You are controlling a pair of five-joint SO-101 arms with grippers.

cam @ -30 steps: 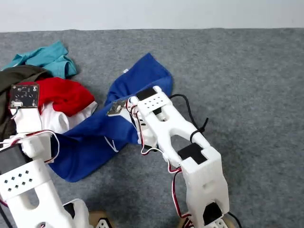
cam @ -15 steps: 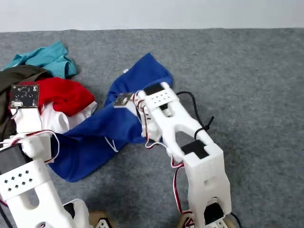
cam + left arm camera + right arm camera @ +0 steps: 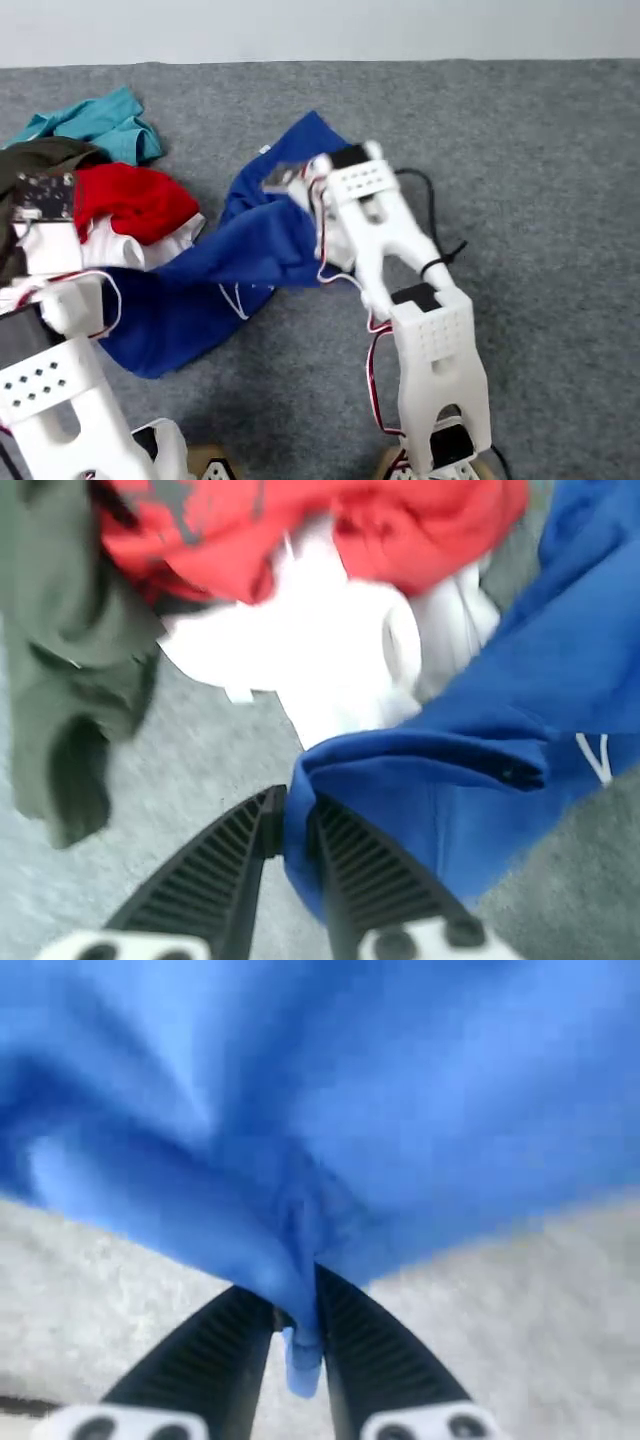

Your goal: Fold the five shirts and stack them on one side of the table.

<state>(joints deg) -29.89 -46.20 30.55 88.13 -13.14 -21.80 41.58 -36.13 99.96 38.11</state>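
A blue shirt (image 3: 240, 265) lies crumpled across the middle of the grey table, stretched between both arms. In the right wrist view my right gripper (image 3: 297, 1325) is shut on a fold of the blue shirt (image 3: 330, 1110), lifted just off the table. The right arm (image 3: 380, 230) stands over the shirt's far end. In the left wrist view my left gripper (image 3: 292, 825) is shut on an edge of the blue shirt (image 3: 500, 740) at its near left corner. Red (image 3: 140, 200), white (image 3: 150, 250), olive (image 3: 40, 160) and teal (image 3: 100, 125) shirts are piled at the left.
The left arm (image 3: 50, 370) stands at the near left, beside the pile. In the left wrist view the red shirt (image 3: 300, 530), the white shirt (image 3: 320, 650) and the olive shirt (image 3: 70, 650) lie just beyond the fingers. Bare grey table (image 3: 540, 200) spreads to the right.
The right arm has moved slightly forward and shut its gripper on the blue shirt. The left arm shifted slightly left, still holding the shirt.
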